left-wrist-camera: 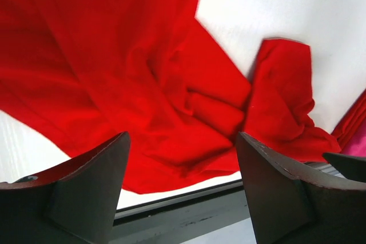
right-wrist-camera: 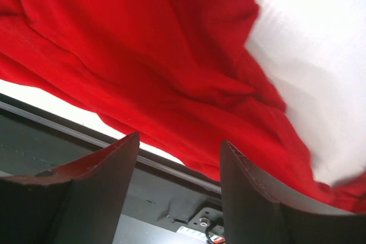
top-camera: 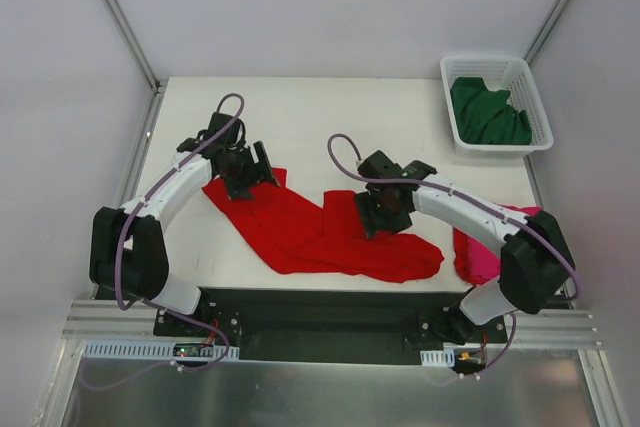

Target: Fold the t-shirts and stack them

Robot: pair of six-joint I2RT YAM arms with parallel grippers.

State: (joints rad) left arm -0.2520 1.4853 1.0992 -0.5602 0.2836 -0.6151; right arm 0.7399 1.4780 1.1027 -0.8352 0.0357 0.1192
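Bright red cotton t-shirt [top-camera: 320,237] lies rumpled on the white tabletop [top-camera: 330,112] between the arms. Wrist views show left pincer [left-wrist-camera: 183,135] and right pincer [right-wrist-camera: 180,138] spread, empty, above it. Only the overhead view shows the dark green t-shirt [top-camera: 488,112] in a white plastic lattice basket [top-camera: 498,151], far right.

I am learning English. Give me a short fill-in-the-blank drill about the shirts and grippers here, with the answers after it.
The left gripper and the right gripper, above the red t-shirt, both have ____ jaws.
The green t-shirt lies in a basket whose colour is ____.
The pink t-shirt is partly hidden by the ____ arm.
Missing words: open; white; right.
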